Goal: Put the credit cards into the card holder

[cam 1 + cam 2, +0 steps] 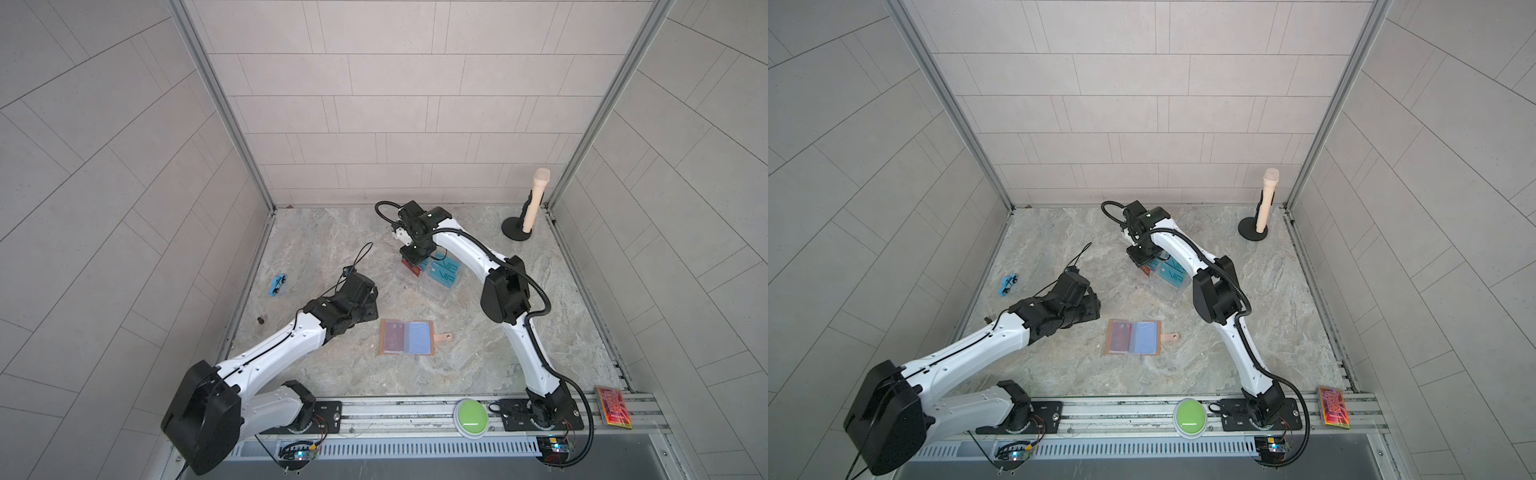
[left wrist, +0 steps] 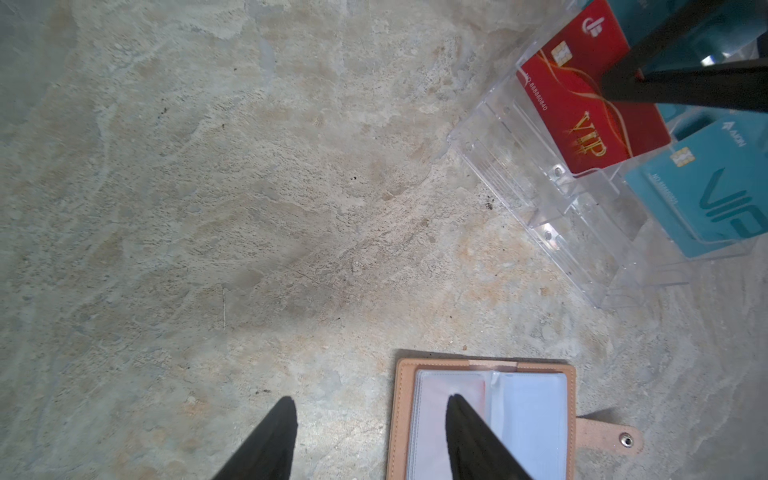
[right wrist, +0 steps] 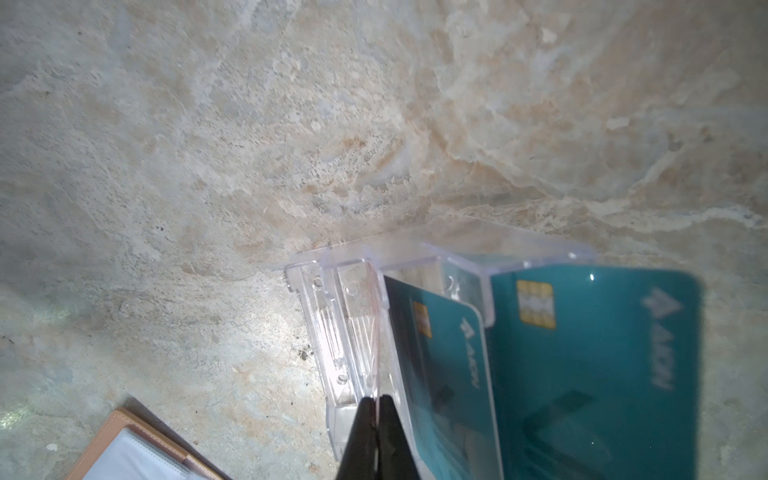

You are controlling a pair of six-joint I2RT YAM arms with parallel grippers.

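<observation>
In both top views the right hand (image 1: 412,267) hides most of the red card (image 1: 404,263); the card holder (image 1: 406,337) lies open on the desk (image 1: 332,365). Left wrist: left hand (image 2: 372,399) apart beside the holder. Right wrist: right hand clamped, apparently on that card's thin edge.

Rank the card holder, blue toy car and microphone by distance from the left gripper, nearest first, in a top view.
1. card holder, just right of the left gripper.
2. blue toy car, off to its left.
3. microphone, far back right corner.
</observation>
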